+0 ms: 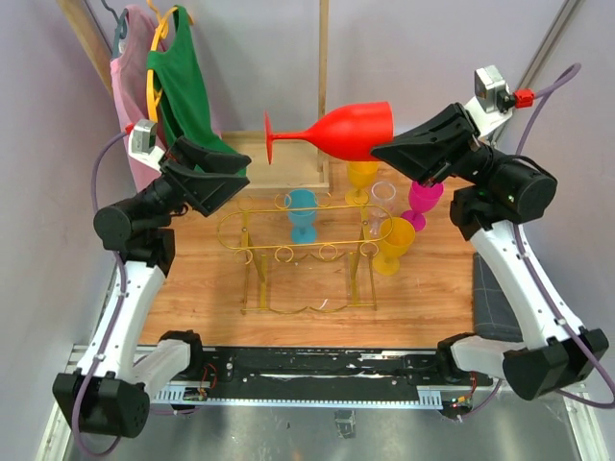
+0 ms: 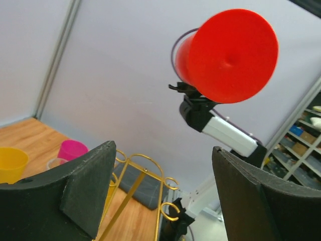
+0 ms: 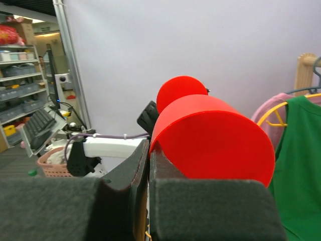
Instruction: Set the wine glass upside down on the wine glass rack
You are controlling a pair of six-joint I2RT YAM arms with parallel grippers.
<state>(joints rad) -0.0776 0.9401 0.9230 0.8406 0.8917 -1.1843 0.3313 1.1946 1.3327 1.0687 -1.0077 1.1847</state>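
My right hand [image 3: 149, 155] fills the near view, its two dark fingers pinched on the rim of the red wine glass [image 3: 210, 138]. The glass lies sideways in the air, foot pointing left, above the gold wine glass rack [image 1: 283, 254], which stands on the wooden surface [image 1: 192, 279]. My left hand [image 1: 235, 171] hangs just beside the foot, its fingers spread apart and holding nothing.
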